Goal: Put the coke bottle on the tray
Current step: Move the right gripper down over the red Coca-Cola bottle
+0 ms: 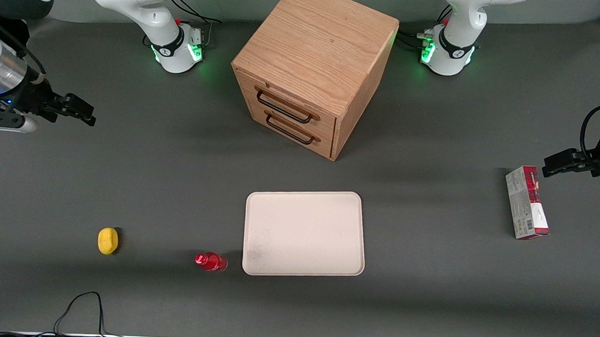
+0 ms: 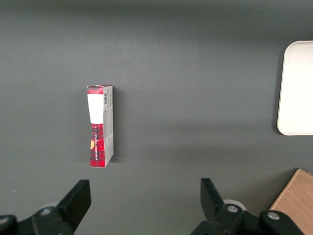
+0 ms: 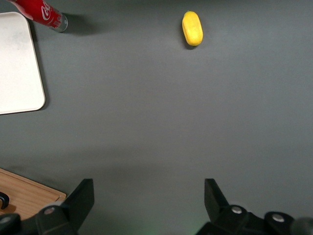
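Observation:
The small red coke bottle (image 1: 210,261) with a red cap stands on the dark table, close beside the tray's near corner; it also shows in the right wrist view (image 3: 41,13). The cream-white tray (image 1: 304,233) lies flat and bare, nearer the front camera than the cabinet; its corner shows in the right wrist view (image 3: 17,68). My right gripper (image 1: 75,109) hangs high above the table at the working arm's end, farther from the front camera than the bottle and well apart from it. In the right wrist view the gripper (image 3: 148,196) is open and empty.
A wooden two-drawer cabinet (image 1: 313,69) stands farther from the front camera than the tray. A yellow lemon-like lump (image 1: 108,241) lies beside the bottle, toward the working arm's end. A red-and-white carton (image 1: 527,202) lies toward the parked arm's end. A black cable (image 1: 83,305) loops at the table's near edge.

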Controlling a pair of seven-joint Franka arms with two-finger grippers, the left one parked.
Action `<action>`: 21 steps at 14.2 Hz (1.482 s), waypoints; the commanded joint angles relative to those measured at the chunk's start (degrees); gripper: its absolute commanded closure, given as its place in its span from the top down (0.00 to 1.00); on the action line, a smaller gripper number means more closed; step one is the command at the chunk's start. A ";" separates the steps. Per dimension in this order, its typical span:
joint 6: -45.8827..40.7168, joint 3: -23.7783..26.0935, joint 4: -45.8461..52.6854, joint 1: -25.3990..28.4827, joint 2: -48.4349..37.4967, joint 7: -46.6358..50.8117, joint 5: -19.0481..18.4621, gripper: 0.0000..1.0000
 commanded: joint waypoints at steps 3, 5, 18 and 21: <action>-7.18 0.80 12.65 0.76 9.66 -1.85 0.77 1.00; -8.14 3.60 21.59 0.76 17.99 -2.63 3.66 1.00; 11.33 10.92 51.53 1.81 55.63 7.47 3.41 0.99; 18.28 10.92 51.18 3.21 59.68 9.92 3.41 0.99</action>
